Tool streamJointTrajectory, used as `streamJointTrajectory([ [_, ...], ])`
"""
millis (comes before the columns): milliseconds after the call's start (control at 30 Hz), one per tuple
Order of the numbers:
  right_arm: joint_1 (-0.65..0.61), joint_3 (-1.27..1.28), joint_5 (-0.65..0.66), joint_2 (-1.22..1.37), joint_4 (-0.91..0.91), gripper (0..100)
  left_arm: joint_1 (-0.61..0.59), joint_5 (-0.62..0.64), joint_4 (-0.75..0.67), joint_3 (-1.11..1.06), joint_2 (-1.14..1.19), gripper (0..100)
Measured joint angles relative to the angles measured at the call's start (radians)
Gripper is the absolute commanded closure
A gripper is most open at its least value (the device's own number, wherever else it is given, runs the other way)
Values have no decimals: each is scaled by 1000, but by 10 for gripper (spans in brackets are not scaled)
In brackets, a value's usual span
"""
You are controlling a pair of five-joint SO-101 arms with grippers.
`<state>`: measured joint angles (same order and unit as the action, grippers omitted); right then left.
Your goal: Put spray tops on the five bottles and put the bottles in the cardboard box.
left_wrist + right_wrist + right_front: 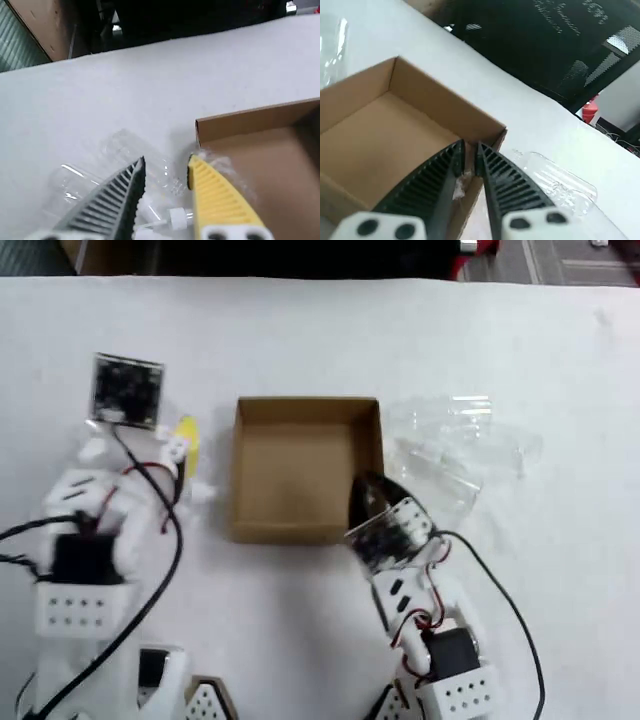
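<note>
The open cardboard box [300, 475] stands in the middle of the table with nothing in it. My left gripper [167, 161], one grey and one yellow finger, is open just left of the box [250, 120], above a clear bottle [100, 165] lying on its side and a small white top [177, 217]. My right gripper [470, 146] has its black fingers shut and hangs over the box's [445, 107] front right corner. A small whitish bit [456, 187] shows between the fingers; I cannot tell what it is. More clear bottles [460, 445] lie right of the box.
A clear bottle [555, 175] lies on the table just beyond the box's corner. The far edge of the white table [320, 330] is bare. Cables trail from both arms along the near edge.
</note>
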<state>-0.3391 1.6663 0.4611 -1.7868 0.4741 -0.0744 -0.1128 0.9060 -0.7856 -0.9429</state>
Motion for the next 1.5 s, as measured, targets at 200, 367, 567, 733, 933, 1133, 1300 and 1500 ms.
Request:
streamJointTrajectory([
  [200,63,15,-64,0,-18,973,32,66,-299,-330,-137,865],
  [367,66,15,-64,0,0,973,55,-98,-318,-423,-342,865],
  [567,68,15,-64,0,35,974,64,-287,-209,-319,-344,865],
  [733,81,15,-64,0,35,975,41,-384,15,48,-8,865],
  [933,91,15,-66,0,35,976,31,-687,385,565,519,865],
  [1133,89,18,-66,60,11,974,-37,-982,609,936,893,865],
  [1300,89,18,-64,187,-104,974,-117,-1074,631,1112,1085,862],
  [1500,101,18,-66,368,-282,974,-149,-1100,631,1140,1227,855],
])
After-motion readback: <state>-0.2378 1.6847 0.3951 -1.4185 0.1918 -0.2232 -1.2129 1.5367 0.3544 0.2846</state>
